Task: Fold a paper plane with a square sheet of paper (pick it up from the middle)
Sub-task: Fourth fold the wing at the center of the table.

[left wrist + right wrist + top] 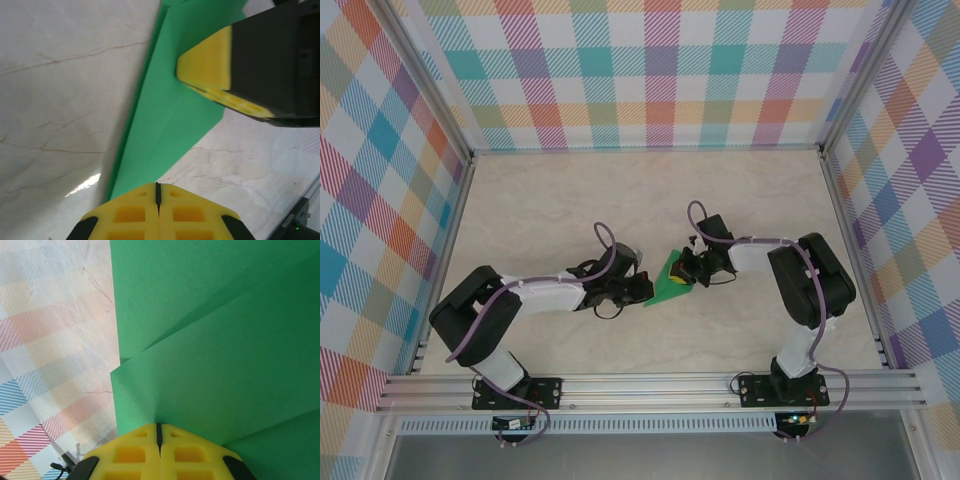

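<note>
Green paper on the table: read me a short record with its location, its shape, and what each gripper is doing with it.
location: green paper on the table, between the two arms
shape: partly folded, with creases and an overlapping flap
left gripper: fingers shut, tips at one corner of the paper
right gripper: fingers shut, tips against the paper, across from the left gripper
grip: pinching or only pressing, cannot tell

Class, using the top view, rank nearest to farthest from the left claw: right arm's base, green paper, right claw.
1. green paper, at the left claw tip, on its right.
2. right claw, across the paper.
3. right arm's base, at the near edge, far right.
</note>
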Available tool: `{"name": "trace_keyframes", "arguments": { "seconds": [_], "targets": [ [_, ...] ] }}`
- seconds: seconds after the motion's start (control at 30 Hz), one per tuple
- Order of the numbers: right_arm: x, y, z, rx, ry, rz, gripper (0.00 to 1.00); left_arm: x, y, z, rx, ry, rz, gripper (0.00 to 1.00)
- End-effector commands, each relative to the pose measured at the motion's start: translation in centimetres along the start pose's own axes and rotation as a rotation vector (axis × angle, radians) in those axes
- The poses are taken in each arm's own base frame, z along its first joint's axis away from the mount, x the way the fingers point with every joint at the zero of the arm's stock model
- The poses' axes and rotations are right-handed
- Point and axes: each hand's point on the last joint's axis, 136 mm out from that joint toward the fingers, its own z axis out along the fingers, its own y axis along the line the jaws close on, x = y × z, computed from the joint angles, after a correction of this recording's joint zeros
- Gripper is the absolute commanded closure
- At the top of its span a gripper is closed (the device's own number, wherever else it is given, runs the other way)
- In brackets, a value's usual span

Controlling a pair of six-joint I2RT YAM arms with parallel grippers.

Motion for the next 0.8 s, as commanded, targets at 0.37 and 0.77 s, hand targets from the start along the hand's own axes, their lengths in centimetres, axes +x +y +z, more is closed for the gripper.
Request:
{"name": "trace_keyframes", "arguments": {
  "seconds": [0.37,0.77],
  "targets": [
    [2.1,-1.5,0.0,0.065,0.054,-0.005,0.99,2.2,4.5,1.5,-0.132,0.079,-0.055,1.0],
    [4.5,4.3,-0.4,-0.083,0.055,-0.275,0.97,3.2,6.4,1.2,-0.219,0.11,-0.077,1.0]
  ]
}}
